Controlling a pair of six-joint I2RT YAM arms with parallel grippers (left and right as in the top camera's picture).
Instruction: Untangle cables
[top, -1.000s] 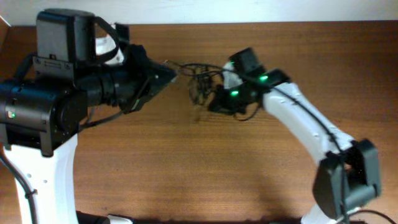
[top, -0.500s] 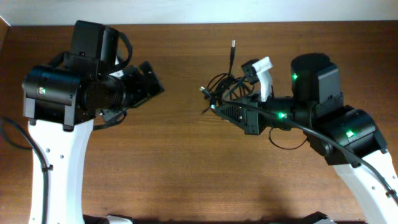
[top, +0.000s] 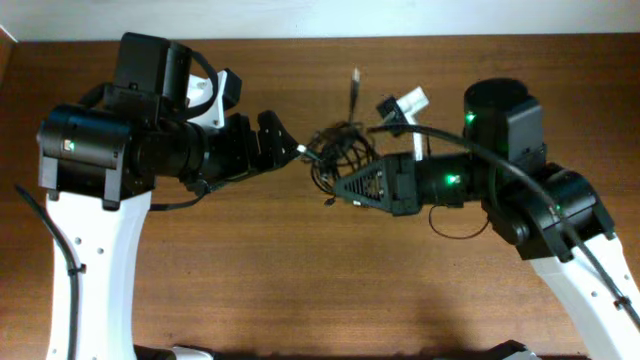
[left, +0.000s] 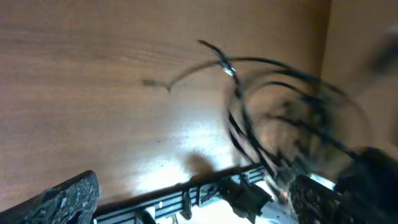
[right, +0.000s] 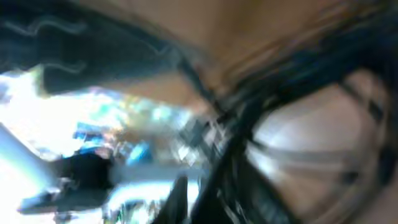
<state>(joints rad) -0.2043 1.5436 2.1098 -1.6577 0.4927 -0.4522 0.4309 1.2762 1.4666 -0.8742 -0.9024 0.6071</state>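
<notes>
the cables (top: 338, 160) sit bunched in one dark tangle of small loops over the far half of the wooden surface (top: 300, 270). one cord leaves the tangle on its far side and runs almost straight toward the pale wall strip (top: 400, 18). its long axis lies front to back and its plug end (top: 355, 80) points away from me. in my left wrist view another loose end arcs out of the tangle toward the upper left, with a small silvery tip, and throws a soft shadow on the wood below, so that part is off the surface.

my left hand (top: 283, 142) is just to the left of the tangle, its tip touching or nearly touching the outer loops. from the wrist its fingers (left: 65, 198) are spread wide, with the loops close to the right-side one and nothing pinched between them. my right hand (top: 345, 189) comes in from the tangle's right and near side, its point right at the lowest loops. its wrist view is only blur, so i cannot tell whether it is pressed together or pinching a cord.

the surface is warm brown wood grain with a bright glare patch in the left wrist view.
</notes>
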